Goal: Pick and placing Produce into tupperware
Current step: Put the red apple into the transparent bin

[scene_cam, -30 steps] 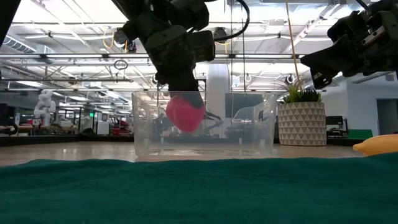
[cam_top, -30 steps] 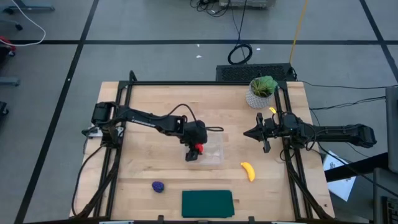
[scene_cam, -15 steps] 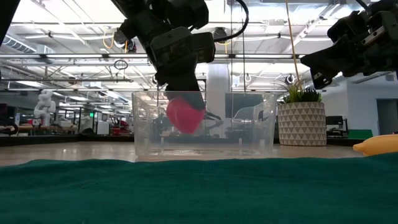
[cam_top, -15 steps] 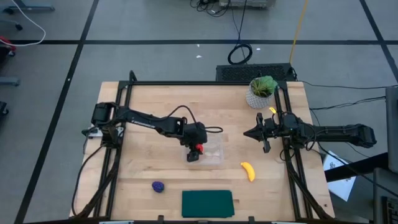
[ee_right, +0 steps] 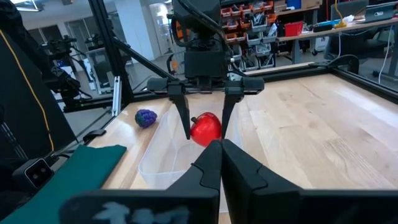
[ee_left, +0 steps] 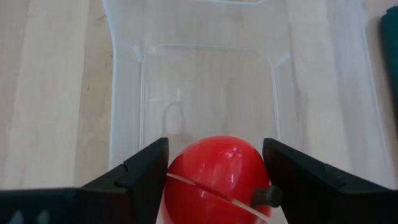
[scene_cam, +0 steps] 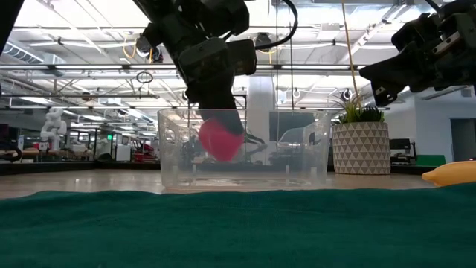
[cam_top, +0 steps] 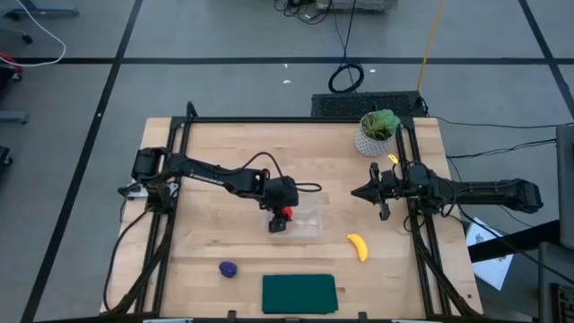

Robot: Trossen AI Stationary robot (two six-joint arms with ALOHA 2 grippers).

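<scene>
Left claw (cam_top: 279, 222) gripping red produce (ee_left: 219, 177) across its widest part, hanging inside tupperware (cam_top: 308, 218) mid-surface. Looks light, hard, slick. Right claw (cam_top: 357, 191) closed, idling far right.

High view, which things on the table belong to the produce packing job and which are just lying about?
Job: red round toy, yellow curved banana, dark purple lump, clear plastic tub.
Lying about: leafy plant in white pot, dark green flat mat.
</scene>
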